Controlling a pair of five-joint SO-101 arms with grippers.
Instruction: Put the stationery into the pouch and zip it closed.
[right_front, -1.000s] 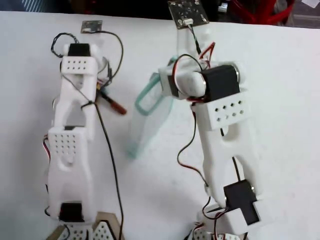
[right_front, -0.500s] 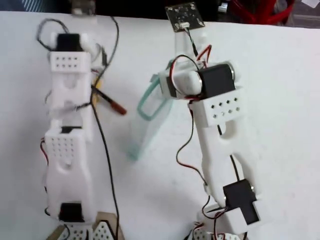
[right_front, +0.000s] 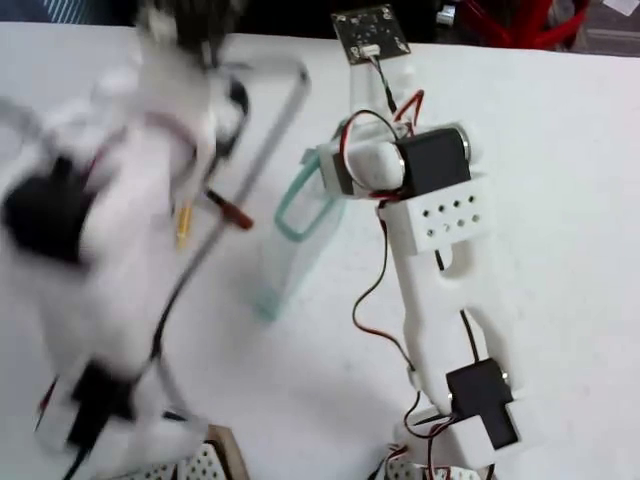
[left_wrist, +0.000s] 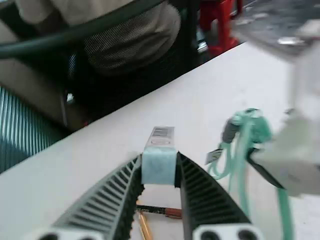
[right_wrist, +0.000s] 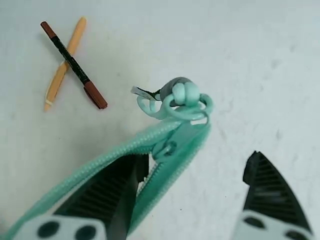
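A small pale blue eraser (left_wrist: 159, 167) sits between the ridged fingers of my left gripper (left_wrist: 159, 161), which is shut on it above the table. Below it lie a dark pen with brown ends (left_wrist: 161, 211) (right_front: 229, 211) and a yellow pencil (left_wrist: 144, 227) (right_front: 183, 225), crossed in the right wrist view (right_wrist: 75, 65). The mint green pouch (right_front: 298, 235) (right_wrist: 165, 145) stands on edge beside the right arm (right_front: 440, 230). My right gripper (right_wrist: 192, 200) is open, and the pouch's unzipped rim lies open at one finger (right_wrist: 112, 192). The knotted zipper pull (right_wrist: 180, 97) hangs at the pouch's end.
The left arm (right_front: 110, 230) is a blur over the table's left side, its cable (right_front: 250, 160) looping above the pens. The table's far edge (right_front: 560, 52) runs along the back, with red stool legs (left_wrist: 220, 25) beyond it.
The left arm has lifted and swung fast toward the left, now blurred. The right arm, the pouch and the pens have kept still.
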